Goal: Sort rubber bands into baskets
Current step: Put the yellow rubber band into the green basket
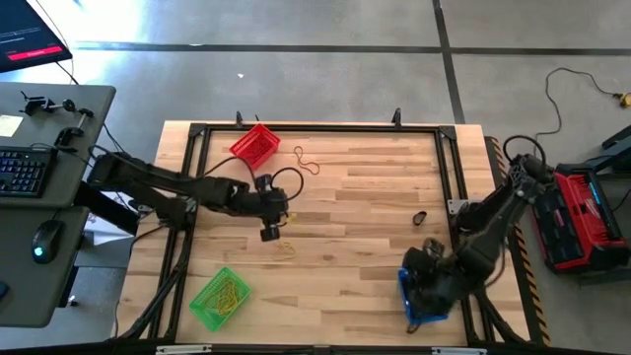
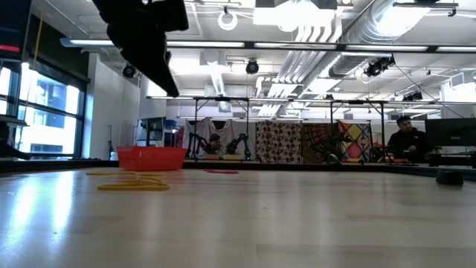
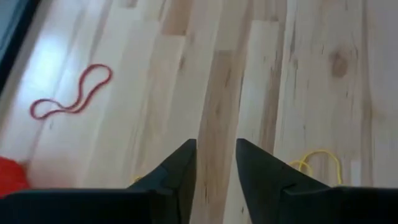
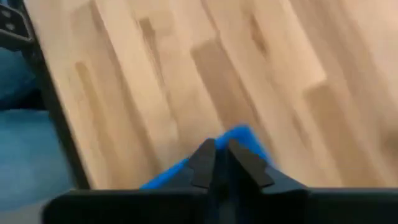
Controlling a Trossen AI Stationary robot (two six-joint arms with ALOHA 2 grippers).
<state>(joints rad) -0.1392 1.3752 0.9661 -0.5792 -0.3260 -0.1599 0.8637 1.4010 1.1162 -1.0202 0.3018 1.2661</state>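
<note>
So your table [image 1: 375, 197] is the big wooden slab with a black frame round it; the left arm reaches across it toward the middle, and the right arm is folded down at the near right corner; then the baskets: the red basket [image 1: 254, 144] sits at the far side left of centre, the green basket [image 1: 219, 298] at the near left edge with yellow bands lying in it, and the blue basket [image 1: 426, 300] at the near right corner, mostly hidden under the right arm; your left gripper [image 3: 216, 155] hangs over bare wood with its fingers apart and nothing between them; your right gripper [image 4: 219, 157] hovers right over the blue basket with its fingers pressed nearly together, and you can't tell if anything's pinched in there; smaller stuff: a reddish band [image 3: 71, 99] lies loose near the red basket, some yellow bands [image 1: 285, 247] lie just beside the left gripper, and one black band [image 1: 419, 217] sits alone toward the right side.
</note>
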